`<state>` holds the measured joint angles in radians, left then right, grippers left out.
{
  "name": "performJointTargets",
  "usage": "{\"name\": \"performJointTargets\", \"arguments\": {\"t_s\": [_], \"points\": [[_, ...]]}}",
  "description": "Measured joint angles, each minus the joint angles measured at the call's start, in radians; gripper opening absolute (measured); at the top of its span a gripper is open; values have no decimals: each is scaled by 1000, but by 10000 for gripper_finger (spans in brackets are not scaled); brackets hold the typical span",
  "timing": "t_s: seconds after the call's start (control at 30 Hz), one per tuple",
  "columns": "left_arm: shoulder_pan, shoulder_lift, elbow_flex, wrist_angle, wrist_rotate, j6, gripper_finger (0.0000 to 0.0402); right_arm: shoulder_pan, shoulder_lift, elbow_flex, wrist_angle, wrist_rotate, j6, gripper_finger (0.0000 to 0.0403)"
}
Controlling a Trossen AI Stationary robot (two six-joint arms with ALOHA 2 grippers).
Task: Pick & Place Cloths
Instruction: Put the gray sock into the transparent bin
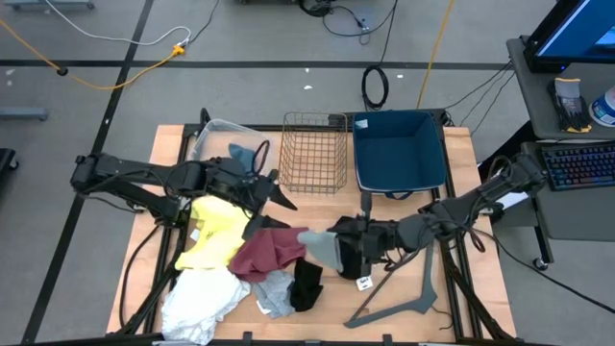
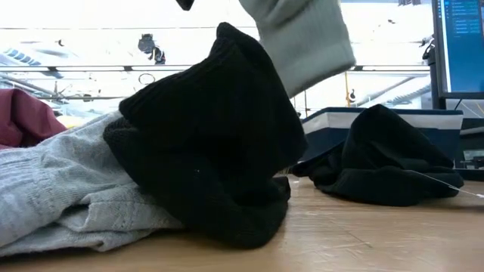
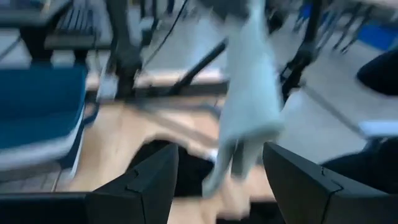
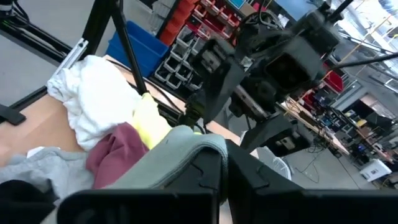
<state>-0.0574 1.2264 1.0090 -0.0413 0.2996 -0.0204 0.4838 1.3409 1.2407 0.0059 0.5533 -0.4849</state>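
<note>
My right gripper (image 1: 333, 246) is shut on a grey-blue cloth (image 1: 317, 246) near the table's middle. The cloth hangs down from the top of the low view (image 2: 302, 45). To its left, my left gripper (image 1: 279, 197) stands open above the table and points toward the hanging cloth (image 3: 249, 118), which is ahead of its fingers and apart from them. A yellow cloth (image 1: 216, 226), a white cloth (image 1: 197, 298), a maroon cloth (image 1: 269, 252), a light grey cloth (image 1: 274, 293) and a black cloth (image 1: 307, 284) lie in a heap at the near left. My right gripper pinches the grey-blue cloth between its two fingers, by a bunched upper part (image 4: 180, 152) that drapes over the fingers. The fingers come about level from the table's right. The cloth hangs slack below them, its lower end (image 2: 333, 68) clear of the table.
A wire basket (image 1: 314, 152) and a blue bin (image 1: 399, 154) stand at the far edge, with a clear container (image 1: 216, 135) to their left. A grey hanger (image 1: 421, 305) lies at the near right. A second black cloth (image 2: 386, 159) lies beneath my right arm.
</note>
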Motion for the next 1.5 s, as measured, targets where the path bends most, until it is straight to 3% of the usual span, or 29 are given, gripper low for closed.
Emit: {"name": "performJointTargets", "arguments": {"t_s": [0.5,0.83,0.97,1.1,1.3,1.5], "points": [[-11,138,-2,228,85,15,240,-61,28,-2,37,-7,-25,0],[-7,194,-1,285,84,15,239,-91,48,-2,132,-87,-57,0],[-6,194,-1,274,20,10,237,-98,44,-2,142,-86,-59,0],[-7,194,-1,249,13,37,188,-98,46,-2,140,-87,-58,0],[3,194,-1,236,14,60,22,-98,46,-2,139,-87,-51,6],[32,194,-1,136,11,35,7,-83,43,-2,67,-86,26,32]]}}
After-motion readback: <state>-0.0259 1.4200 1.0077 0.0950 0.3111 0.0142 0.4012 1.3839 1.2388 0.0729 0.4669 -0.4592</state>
